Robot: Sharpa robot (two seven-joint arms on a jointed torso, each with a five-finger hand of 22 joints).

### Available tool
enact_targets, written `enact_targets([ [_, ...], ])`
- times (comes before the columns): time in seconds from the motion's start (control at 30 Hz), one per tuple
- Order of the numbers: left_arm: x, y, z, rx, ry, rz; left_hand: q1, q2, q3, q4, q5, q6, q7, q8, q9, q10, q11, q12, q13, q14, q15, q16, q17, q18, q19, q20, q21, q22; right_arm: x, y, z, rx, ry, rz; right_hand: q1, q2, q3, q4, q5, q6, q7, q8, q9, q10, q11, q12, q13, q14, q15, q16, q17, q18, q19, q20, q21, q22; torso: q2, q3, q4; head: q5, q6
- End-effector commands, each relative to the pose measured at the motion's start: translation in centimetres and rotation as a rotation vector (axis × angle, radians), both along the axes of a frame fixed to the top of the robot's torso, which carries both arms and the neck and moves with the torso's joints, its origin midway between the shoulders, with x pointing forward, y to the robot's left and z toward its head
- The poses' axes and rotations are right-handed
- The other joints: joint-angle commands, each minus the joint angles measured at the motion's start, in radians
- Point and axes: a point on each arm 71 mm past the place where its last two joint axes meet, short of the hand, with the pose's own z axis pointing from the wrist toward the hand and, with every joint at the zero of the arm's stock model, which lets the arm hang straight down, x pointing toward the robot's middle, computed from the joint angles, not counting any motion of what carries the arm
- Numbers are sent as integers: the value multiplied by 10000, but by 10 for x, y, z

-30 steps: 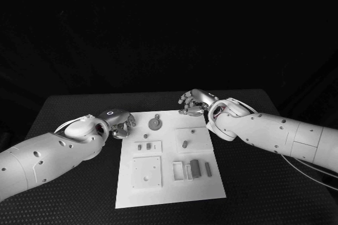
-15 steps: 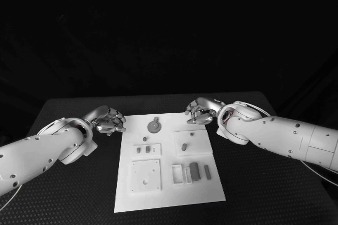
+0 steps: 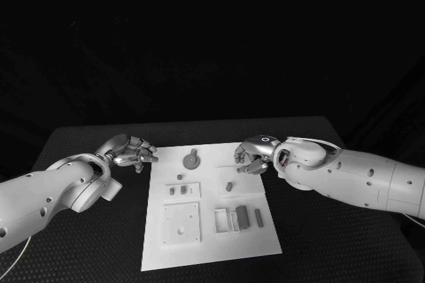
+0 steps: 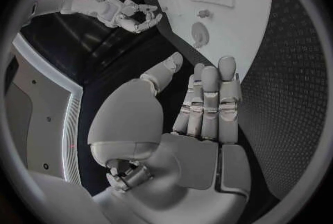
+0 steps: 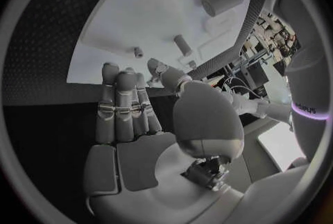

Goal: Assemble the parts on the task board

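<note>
Hovering empty at the task board [image 3: 210, 246]'s right edge, fingers apart, the right hand [image 3: 255, 155] sits nearer the upright peg [image 3: 230, 186], at its one o'clock; the left hand [image 3: 131, 152], likewise loose and holding nothing, waits off the opposite edge.

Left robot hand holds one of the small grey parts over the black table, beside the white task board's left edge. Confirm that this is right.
Not quite. The left robot hand holds nothing: the left wrist view shows its fingers straight and its palm bare. The rest stands: in the head view it is over the black table, beside the left edge of the white task board.
</note>
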Motion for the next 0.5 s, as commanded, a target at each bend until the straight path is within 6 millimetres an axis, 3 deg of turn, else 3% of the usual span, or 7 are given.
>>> enact_targets([
  [0.03,0,0,2,-555,-27,-7,-68,9,-75,-13,-41,23,70,49,-17,-65,0,61,10,-53,17,-65,-13,772,-66,21,-55,-12,-2,1,-3,-1219,-478,488,113,21,27,-12,33,58,-4,-60,-72,42,113,-341,-247,160,53,173,99,142,169,-39,5,71,1,6,2,-24,18],
  [0.27,1,0,2,-559,-46,-8,-83,24,-98,-31,-41,13,73,52,-21,-82,3,69,15,-56,21,-78,-18,767,-66,22,-78,-20,-5,3,-10,-1662,-327,528,134,-15,-14,59,37,200,-37,-96,-224,359,145,-938,-751,234,82,586,349,142,401,-159,134,280,13,4,-17,-20,8],
  [0.37,1,0,2,-559,-50,-4,-86,31,-105,-38,-41,5,75,51,-23,-89,4,72,17,-54,22,-81,-19,766,-62,21,-85,-23,-7,4,-16,-1681,-240,507,130,70,0,116,38,212,-32,-123,-286,364,167,-1113,-893,237,102,682,395,142,443,-180,141,287,13,3,-11,-25,-7],
  [0.43,1,0,2,-555,-49,4,-89,33,-113,-46,-41,-6,78,48,-27,-95,5,74,18,-52,22,-83,-19,766,-58,20,-91,-25,-6,4,-16,-1628,-293,478,130,294,32,164,38,182,-12,-164,-348,357,190,-1232,-983,212,126,715,410,142,443,-183,123,282,13,5,-10,-24,-6],
  [0.5,1,1,2,-549,-52,23,-90,35,-119,-52,-41,-16,82,45,-29,-103,6,76,19,-50,23,-84,-20,766,-55,20,-96,-26,-6,4,-16,-1448,-192,388,184,744,117,179,44,140,6,-202,-393,324,217,-1331,-1051,191,150,731,414,142,423,-183,95,274,11,9,-14,-25,6],
])
